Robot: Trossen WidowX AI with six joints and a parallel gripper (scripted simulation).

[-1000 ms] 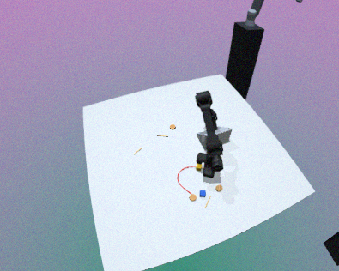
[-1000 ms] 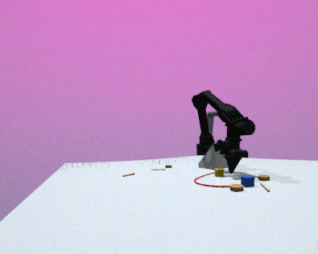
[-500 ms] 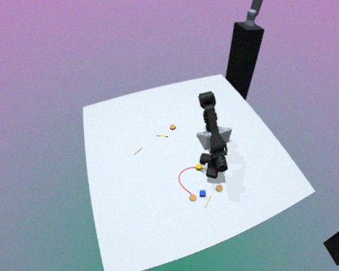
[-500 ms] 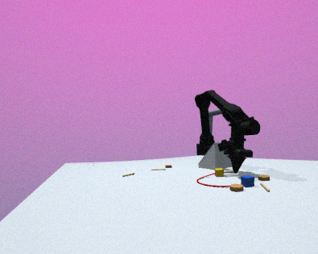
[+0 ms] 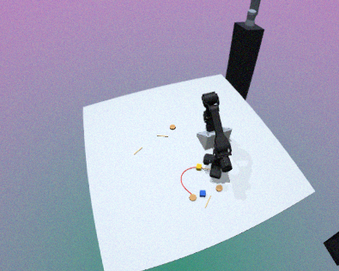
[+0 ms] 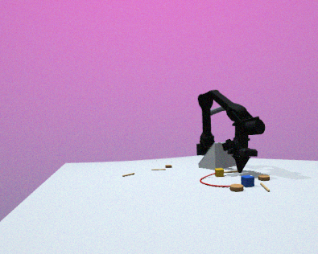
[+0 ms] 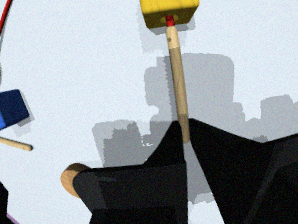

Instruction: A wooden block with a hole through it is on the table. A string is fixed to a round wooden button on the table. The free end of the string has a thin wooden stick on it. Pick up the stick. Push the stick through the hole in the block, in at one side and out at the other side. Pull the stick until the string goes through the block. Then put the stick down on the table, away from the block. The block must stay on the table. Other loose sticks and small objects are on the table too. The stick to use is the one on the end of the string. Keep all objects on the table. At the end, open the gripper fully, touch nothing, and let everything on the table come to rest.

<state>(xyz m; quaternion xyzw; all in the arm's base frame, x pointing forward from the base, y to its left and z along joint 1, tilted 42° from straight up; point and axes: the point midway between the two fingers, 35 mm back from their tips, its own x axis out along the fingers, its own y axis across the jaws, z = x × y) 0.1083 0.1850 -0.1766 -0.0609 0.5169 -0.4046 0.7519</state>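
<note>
The block [image 5: 198, 166] [image 6: 219, 172] [image 7: 170, 11] is a small yellow cube of wood, faint grain showing on its faces, and it sits on my pale, matte table [image 5: 118, 206] [image 6: 110, 209] [image 7: 60, 60]. From the hole in the side facing me comes a short bit of smooth red string [image 7: 170, 21], joined to the tip of the stick. On the block's other side the string curves round in an open arc to a flat, round wooden button [image 5: 192, 197] [image 6: 237, 187].

The stick [image 7: 177, 80] is slim, round and tan, with a paler end towards the block; all of it that I can see is outside the hole, on my side. My black, wedge-shaped pincer [image 5: 216, 171] [image 6: 240, 170] [image 7: 182, 124] is nearly closed, its tips pinching the stick's far end. I see no contact between my tips and the block.

Near the button sits a glossy blue cube [image 5: 202, 194] [image 6: 247, 181] [image 7: 12, 107], and just beside that lies a loose tan stick [image 5: 208, 201] [image 6: 265, 187] [image 7: 16, 143]. A second wooden disc [image 5: 219, 188] [image 6: 264, 178] [image 7: 71, 177], round and flat, rests near them.
</note>
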